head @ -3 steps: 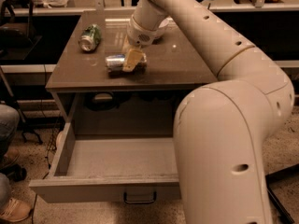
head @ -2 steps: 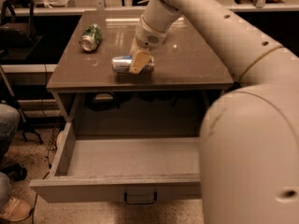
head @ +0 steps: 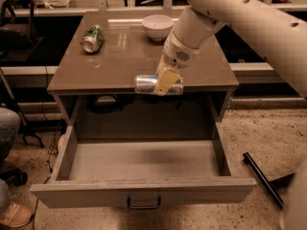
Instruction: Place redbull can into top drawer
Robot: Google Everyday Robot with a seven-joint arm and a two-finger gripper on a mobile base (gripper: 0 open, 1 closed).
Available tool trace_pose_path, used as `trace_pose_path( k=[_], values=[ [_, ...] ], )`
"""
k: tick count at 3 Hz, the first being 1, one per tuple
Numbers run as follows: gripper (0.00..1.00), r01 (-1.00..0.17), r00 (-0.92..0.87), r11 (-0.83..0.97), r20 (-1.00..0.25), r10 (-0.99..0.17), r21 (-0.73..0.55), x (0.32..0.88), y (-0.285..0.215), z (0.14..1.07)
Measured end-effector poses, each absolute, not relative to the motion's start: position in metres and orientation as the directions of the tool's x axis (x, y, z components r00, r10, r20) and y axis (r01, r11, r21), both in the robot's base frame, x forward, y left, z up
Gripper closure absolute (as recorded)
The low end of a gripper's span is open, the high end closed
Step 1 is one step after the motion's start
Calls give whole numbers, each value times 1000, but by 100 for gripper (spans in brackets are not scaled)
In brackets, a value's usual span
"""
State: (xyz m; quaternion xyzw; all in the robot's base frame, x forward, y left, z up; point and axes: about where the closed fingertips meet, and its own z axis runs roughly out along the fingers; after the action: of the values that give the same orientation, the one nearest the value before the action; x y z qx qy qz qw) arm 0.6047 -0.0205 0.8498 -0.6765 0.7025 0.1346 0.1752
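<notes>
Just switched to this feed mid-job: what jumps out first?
The gripper hangs at the front edge of the table, jaws shut on a silver can lying sideways. Below it, the drawer stands pulled wide open. A green can and a white bowl sit farther back.

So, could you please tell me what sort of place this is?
Probably an office or lab testing area: a brown cabinet with its top drawer open, a long desk behind, speckled hard floor, a person's leg at left. The gripper holds the redbull can over the cabinet's front edge.
</notes>
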Motion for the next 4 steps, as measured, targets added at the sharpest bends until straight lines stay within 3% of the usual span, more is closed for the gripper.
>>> trace_pose_path(
  k=[2, 4],
  values=[
    [100, -970, -243, 216, -497, -833, 112, 530, -31, 804],
    [100, -964, -265, 233, -502, -823, 128, 527, -22, 787]
  ],
)
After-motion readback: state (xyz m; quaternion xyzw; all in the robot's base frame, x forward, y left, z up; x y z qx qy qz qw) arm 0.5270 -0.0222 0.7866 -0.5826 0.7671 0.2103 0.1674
